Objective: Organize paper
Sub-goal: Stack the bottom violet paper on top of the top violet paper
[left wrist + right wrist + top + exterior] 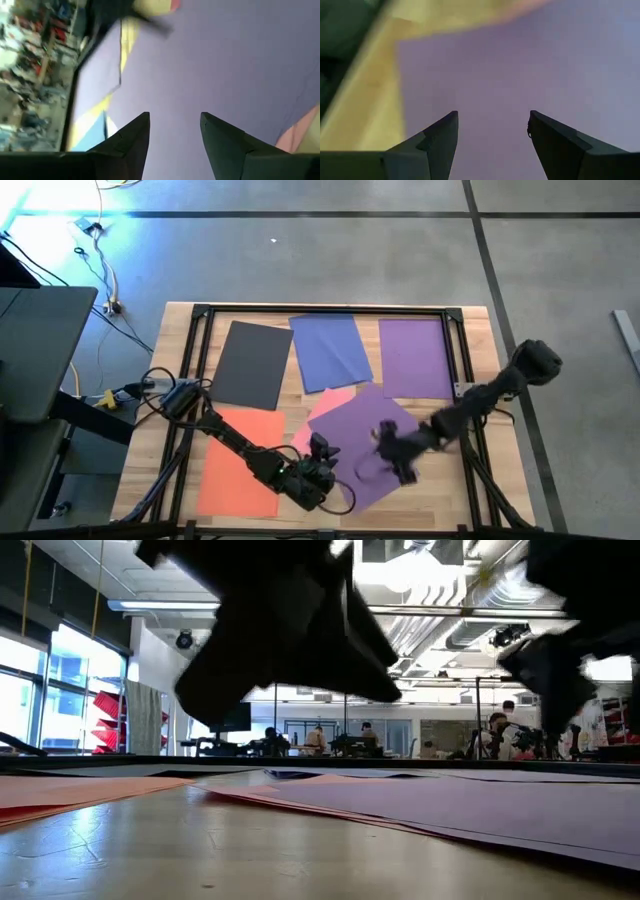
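High view gives you the clearest layout: six sheets show on the counter [470, 480], not five. The tilted purple sheet [365, 435] lies directly beneath both end effectors, overlapping the pink sheet [325, 405], whose corners stick out from under it.

Your left end effector [322, 452] hovers over the near-left edge of that tilted sheet with its fingers [130, 142] spread and nothing between them. Your right end effector [392, 452] sits over the sheet's middle, fingers [437, 140] likewise parted and empty; the right wrist view shows mostly purple paper and a strip of bare wood beyond them. From the low view you can tell that neither tip touches the paper.

Beyond the right end effector lies a second purple sheet [415, 355], squared to the frame. The blue sheet [330, 348] and the dark grey sheet [250, 365] lie beyond the left end effector, and the orange sheet [240, 460] is partly beneath that arm.

The far row already looks roughly aligned, so you are probably positioned over the crooked pair because it is the untidy part. Thin paper lying flat gives little to pinch; sliding or lifting an edge seems likelier.
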`<state>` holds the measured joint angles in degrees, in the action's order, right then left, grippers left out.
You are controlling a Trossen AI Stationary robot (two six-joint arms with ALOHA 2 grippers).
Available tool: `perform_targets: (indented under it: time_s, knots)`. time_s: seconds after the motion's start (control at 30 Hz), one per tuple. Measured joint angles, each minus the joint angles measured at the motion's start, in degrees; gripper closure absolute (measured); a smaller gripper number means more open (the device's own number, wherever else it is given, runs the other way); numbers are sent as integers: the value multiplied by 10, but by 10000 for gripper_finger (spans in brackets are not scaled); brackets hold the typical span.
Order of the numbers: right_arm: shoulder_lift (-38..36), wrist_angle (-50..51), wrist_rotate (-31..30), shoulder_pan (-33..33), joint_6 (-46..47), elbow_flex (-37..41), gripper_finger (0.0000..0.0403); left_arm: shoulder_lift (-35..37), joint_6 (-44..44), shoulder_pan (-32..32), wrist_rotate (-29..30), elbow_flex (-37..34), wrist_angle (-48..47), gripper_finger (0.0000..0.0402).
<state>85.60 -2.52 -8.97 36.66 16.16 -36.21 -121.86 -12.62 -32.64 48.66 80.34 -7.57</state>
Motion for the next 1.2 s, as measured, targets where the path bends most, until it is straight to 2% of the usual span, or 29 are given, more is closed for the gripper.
perform_targets:
  time_s: [0.07, 0.13, 0.2, 0.4, 0.53, 0.73, 0.97, 1.07, 1.2]
  knots:
    - [28, -58, -53, 34, -2, 5, 179, 0, 22, 15, -55, 0, -3, 248]
    - [60, -85, -88, 54, -6, -4, 179, 0, 38, 34, -140, 0, -3, 248]
    - [95, -92, -98, 67, -17, -22, 179, -2, 49, 59, -234, 0, 5, 248]
    - [203, -92, -119, 78, -33, -91, 178, -25, 53, 117, -444, 0, 13, 248]
    - [240, -88, -144, 78, -30, -120, 178, -43, 64, 136, -523, 3, 22, 248]
    - [245, -87, -163, 77, 5, -124, 201, -54, 60, 136, -531, 3, 24, 248]
    - [230, -75, -164, 79, 18, -121, 294, -53, 60, 132, -519, 2, 17, 248]
    - [220, -75, -166, 84, 18, -121, 337, -39, 50, 121, -479, 2, -10, 248]
    - [216, -77, -150, 88, 34, -121, 390, -4, 23, 96, -389, -2, -71, 248]
